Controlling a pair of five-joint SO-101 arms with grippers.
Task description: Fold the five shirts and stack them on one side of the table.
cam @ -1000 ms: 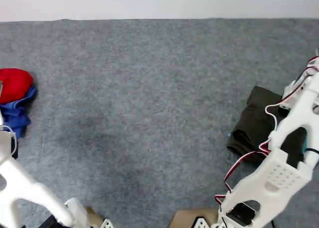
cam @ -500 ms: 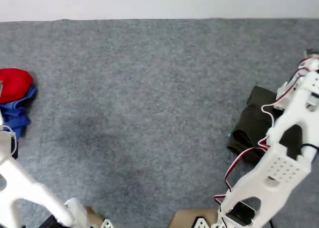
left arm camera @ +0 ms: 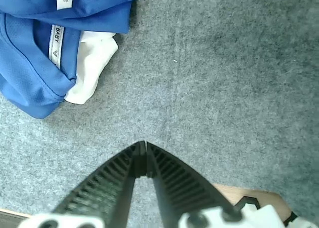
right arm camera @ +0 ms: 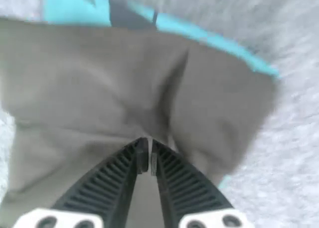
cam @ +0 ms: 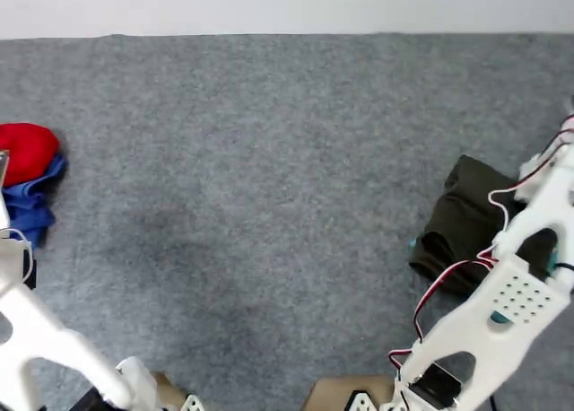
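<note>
A folded dark olive shirt [cam: 462, 218] lies at the table's right side, on top of a teal shirt [cam: 413, 245] whose edge peeks out. My right gripper [right arm camera: 148, 147] is shut, its tips just over the olive shirt [right arm camera: 99, 88], with the teal shirt [right arm camera: 75, 9] showing beyond. At the left edge a red shirt [cam: 25, 151] is bunched on a blue shirt [cam: 31, 200]. My left gripper [left arm camera: 145, 148] is shut and holds nothing, hovering over bare felt near the blue shirt [left arm camera: 40, 49] and a white shirt [left arm camera: 92, 63] tucked under it.
Grey felt [cam: 269, 178] covers the table, with a wide open stretch between the two piles. The right arm [cam: 511, 294] reaches over the right pile; the left arm [cam: 36, 330] stands at the near left. A wooden board [cam: 336, 395] sits at the near edge.
The right arm came down slightly and its gripper closed over the olive shirt. The left arm and the left pile stayed put.
</note>
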